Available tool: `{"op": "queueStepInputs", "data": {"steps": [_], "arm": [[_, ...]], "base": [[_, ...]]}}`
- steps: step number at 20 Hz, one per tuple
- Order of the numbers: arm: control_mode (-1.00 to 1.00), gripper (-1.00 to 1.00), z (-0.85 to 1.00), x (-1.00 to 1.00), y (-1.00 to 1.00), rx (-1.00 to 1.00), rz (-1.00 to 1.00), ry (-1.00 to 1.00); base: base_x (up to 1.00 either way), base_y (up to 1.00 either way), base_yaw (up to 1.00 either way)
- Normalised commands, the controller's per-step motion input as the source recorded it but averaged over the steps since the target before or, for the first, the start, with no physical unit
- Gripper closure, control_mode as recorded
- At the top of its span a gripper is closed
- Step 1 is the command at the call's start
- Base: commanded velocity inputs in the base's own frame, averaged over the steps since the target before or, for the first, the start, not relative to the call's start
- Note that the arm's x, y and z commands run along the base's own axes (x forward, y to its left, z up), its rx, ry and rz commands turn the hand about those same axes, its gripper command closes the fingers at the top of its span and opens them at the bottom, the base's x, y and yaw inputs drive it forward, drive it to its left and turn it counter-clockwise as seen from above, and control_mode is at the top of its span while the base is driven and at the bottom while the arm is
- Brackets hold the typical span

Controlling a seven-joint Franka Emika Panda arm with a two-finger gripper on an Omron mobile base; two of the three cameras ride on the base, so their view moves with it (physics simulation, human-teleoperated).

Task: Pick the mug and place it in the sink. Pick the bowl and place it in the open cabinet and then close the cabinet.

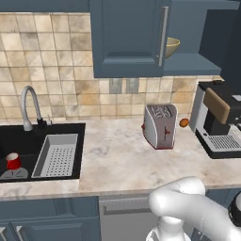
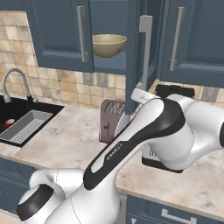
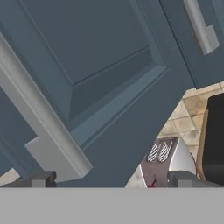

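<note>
On the shelf of the open cabinet point(image 2: 131, 57) we see the bowl point(image 2: 109, 45) sitting upright, its olive-tan body showing between the closed left-hand door and the swung-out door; from the left base view the same bowl point(image 1: 172, 46) peeks out just past the edge of a door and its vertical silver handle point(image 1: 163, 36). Down at the far left, the mug point(image 1: 13, 161) stands upright in the black sink point(image 1: 28, 134), beside the grey perforated tray point(image 1: 57, 155) and close to the round drain, with the curved chrome faucet point(image 1: 28, 104) rising behind it; in the right base view only a sliver of red marks the mug point(image 2: 8, 124) at the picture's left edge. Our gripper point(image 3: 111, 179) is right up against the open cabinet door: in the hand view its two dark fingertips point(image 3: 42, 179) stand wide apart with nothing between them, and the blue panelled door and its long silver bar handle point(image 3: 39, 127) sit close in front of them. We cannot tell from these pictures whether either fingertip actually touches the door or the handle. Below the door in that view we see the silver toaster point(image 3: 164, 162), which also stands on the marble counter point(image 1: 117, 160) in the left base view, with a coffee machine point(image 1: 219, 117) to its right and a small orange object point(image 1: 184, 122) between the two.
</note>
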Motion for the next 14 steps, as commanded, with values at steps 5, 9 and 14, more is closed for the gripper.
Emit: {"op": "queueStepInputs", "data": {"steps": [5, 9, 14], "arm": [[-1.0, -1.0, 0.0, 0.33, 0.0, 0.0, 0.03, -0.01], [-1.0, -1.0, -0.05, 0.27, -0.05, 0.0, 0.02, -0.02], [-1.0, -1.0, 0.0, 0.05, -0.03, 0.0, 0.01, -0.05]], "base": [[0.0, 0.0, 0.0], [0.0, 0.0, 0.0], [0.0, 0.0, 0.0]]}}
